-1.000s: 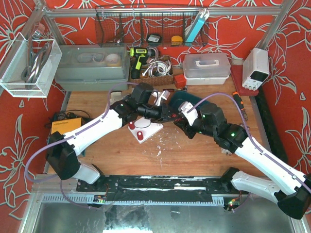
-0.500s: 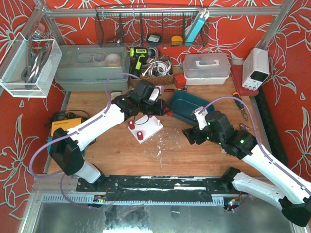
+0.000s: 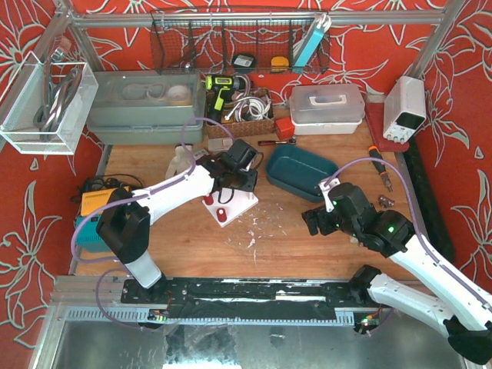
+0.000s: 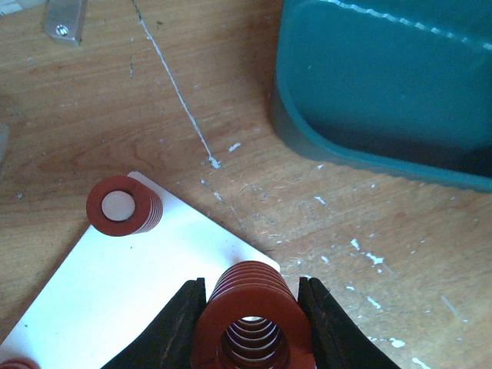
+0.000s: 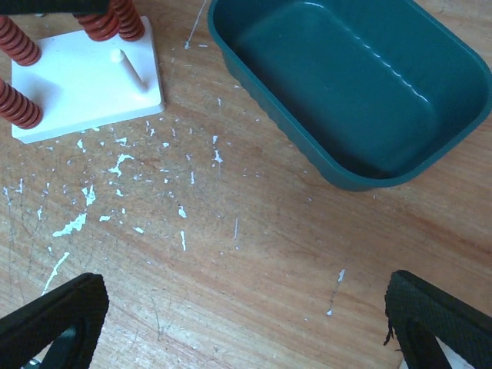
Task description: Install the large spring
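Observation:
The large spring [image 4: 250, 311], red with thick coils, stands on end between the black fingers [image 4: 181, 327] of my left gripper [image 4: 250, 323], which is shut on it over a corner of the white peg plate [image 4: 100, 300]. A smaller red spring [image 4: 123, 206] sits on a peg farther back on that plate. From above, the left gripper [image 3: 231, 181] covers the plate's [image 3: 242, 202] far side and two small springs [image 3: 222, 214] stand at its near-left. My right gripper [image 5: 246, 323] is open, nothing in it, over bare wood to the right [image 3: 315, 219]. One peg [image 5: 131, 68] stands bare.
A teal tray [image 3: 300, 171] lies just right of the plate, between the two arms. Boxes, a basket of cables and a yellow drill [image 3: 219, 91] line the back edge. A power supply [image 3: 404, 108] stands at the back right, an orange-handled tool [image 3: 379, 161] near it.
The right gripper opened and pulled back right and nearer, away from the left one. The left gripper carried the large spring from beside the tray to the white plate.

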`<state>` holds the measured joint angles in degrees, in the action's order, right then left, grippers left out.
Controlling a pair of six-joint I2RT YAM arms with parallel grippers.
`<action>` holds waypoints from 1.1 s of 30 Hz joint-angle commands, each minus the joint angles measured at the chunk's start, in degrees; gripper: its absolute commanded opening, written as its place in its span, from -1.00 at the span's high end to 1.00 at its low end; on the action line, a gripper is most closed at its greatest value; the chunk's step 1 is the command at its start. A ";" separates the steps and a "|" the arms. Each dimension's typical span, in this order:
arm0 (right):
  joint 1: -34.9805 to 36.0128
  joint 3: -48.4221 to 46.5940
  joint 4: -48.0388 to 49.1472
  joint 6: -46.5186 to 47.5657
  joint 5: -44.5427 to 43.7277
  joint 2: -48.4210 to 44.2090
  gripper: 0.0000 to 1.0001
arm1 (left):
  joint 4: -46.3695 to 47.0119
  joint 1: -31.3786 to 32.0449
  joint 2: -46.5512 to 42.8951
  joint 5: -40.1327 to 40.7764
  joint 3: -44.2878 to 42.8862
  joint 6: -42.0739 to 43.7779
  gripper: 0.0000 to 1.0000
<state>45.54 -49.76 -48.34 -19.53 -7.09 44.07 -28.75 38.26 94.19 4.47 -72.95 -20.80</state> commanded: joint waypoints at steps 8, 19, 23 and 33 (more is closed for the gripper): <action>0.17 -0.39 -0.84 -1.25 -1.90 -0.07 -0.97 | 0.56 1.96 3.00 2.37 0.50 0.43 1.00; 0.14 -0.36 -1.08 -0.16 -1.97 -0.49 -0.97 | 4.80 2.54 2.14 2.16 6.11 0.15 0.77; 0.17 -0.63 -1.25 0.06 -1.87 -0.52 -0.97 | 5.70 2.60 2.27 4.19 7.12 0.58 0.63; 0.16 -0.12 0.86 -0.18 -4.43 -0.80 -0.97 | 8.06 2.59 -0.59 3.79 8.46 0.21 -0.24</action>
<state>45.54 -49.76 -48.42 -20.05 -8.25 44.05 -21.43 40.66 96.71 6.83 -64.69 -20.03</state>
